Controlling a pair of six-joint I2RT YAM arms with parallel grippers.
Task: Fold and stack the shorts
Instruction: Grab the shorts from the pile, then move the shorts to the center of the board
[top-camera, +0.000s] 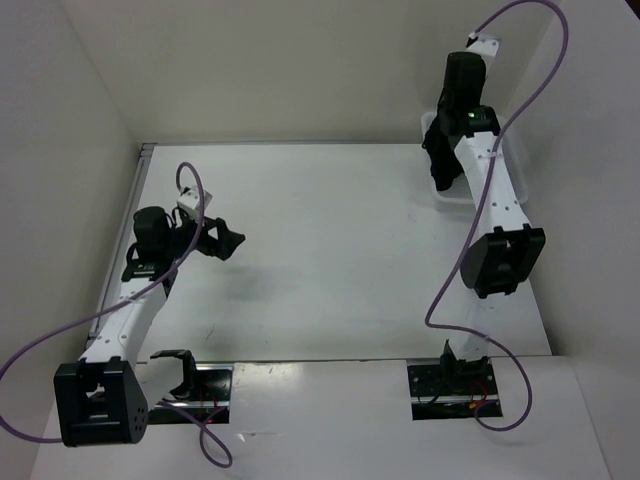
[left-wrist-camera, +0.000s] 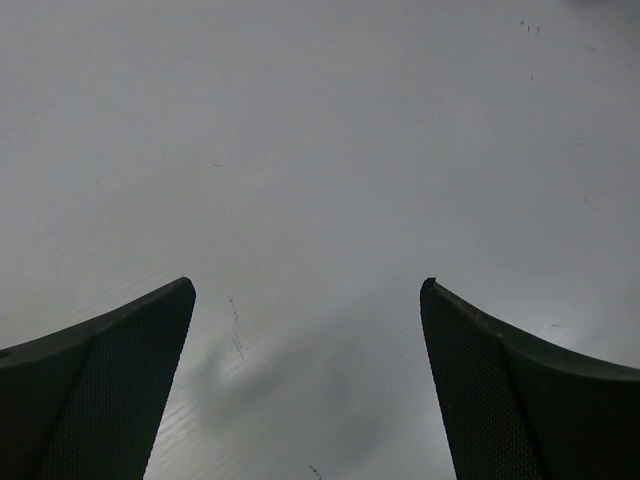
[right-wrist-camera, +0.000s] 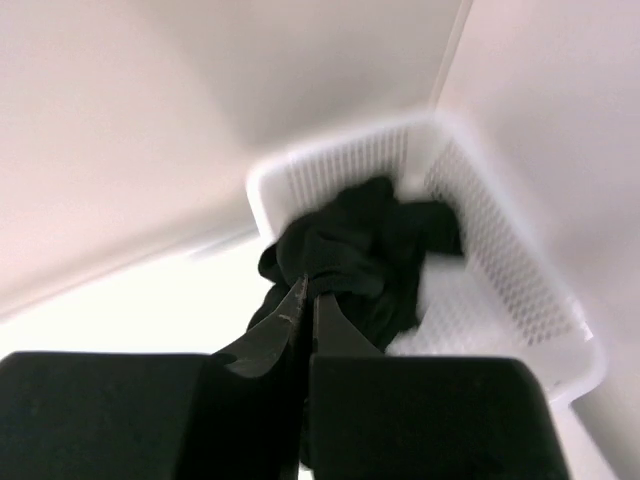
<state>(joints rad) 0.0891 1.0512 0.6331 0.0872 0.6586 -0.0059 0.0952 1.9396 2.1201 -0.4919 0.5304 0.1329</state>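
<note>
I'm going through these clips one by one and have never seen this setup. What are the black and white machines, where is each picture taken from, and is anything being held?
These are two robot arms bolted at the near edge of a white table. The overhead view looks down from above and behind them. The other two views come from small cameras on each arm's wrist, so the dark shapes at the bottom are that arm's own fingers.

The left gripper hangs open over bare table, holding nothing.

The right gripper is at the far right corner, over a white plastic mesh basket. It is shut on the black soft-fabric shorts, a crumpled bundle partly drawn over the basket's rim. The picture is slightly blurred, so I cannot tell how much cloth is still lying inside. Nothing has been folded yet.
</note>
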